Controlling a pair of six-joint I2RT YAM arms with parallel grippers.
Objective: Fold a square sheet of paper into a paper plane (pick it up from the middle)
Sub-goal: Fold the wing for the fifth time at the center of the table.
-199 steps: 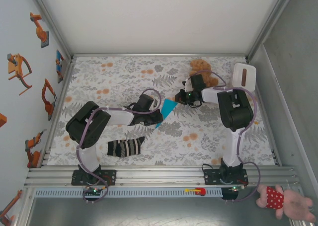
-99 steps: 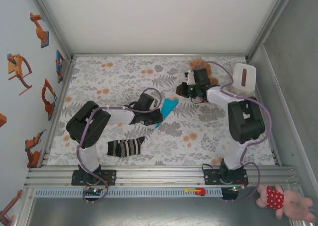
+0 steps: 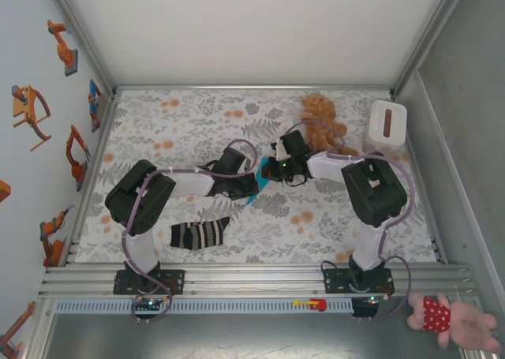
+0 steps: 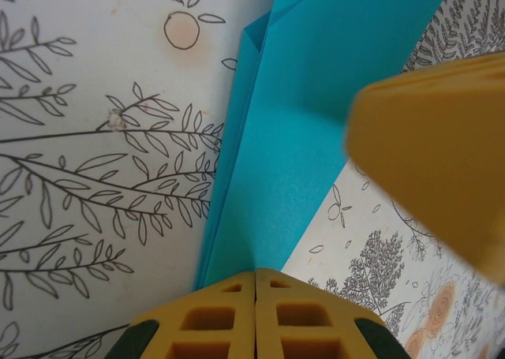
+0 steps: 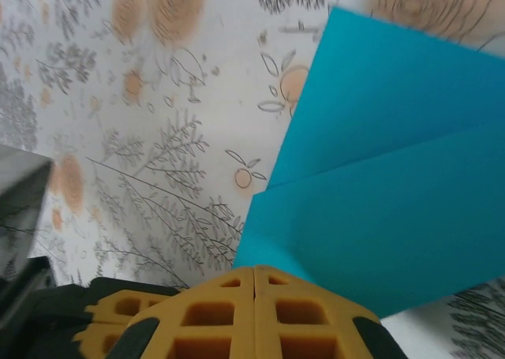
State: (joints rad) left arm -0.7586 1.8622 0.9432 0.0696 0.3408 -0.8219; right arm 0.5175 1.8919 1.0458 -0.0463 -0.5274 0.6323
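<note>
table is carrying everything, and the teddy bear at its far side is serving as landmark here. striped sock is lying well off to the near-left of the teddy bear. square sheet of paper, already partly folded, is lying near-left of the teddy bear, between the two grippers.

left gripper is reaching in from the side away from the teddy bear. its fingers are closed and seemingly pinching the sheet's narrow end. right gripper is coming in from the teddy bear's side with fingers shut together and tips at a corner of the sheet. cannot tell if it is pinching or just pressing.

step is looking like setting a crease. to do it well, the left should be anchoring without tugging. the right should be running its closed tips along the fold line, low and slow, away from the anchor, so the layers are not sliding or wrinkling.

left wrist view is showing stacked layers along the sheet's edge and a blurred yellow finger hanging over the paper. right wrist view is showing a crease line crossing the sheet. top view is resolving neither, but it is giving how the two arms are meeting beside the teddy bear.
</note>
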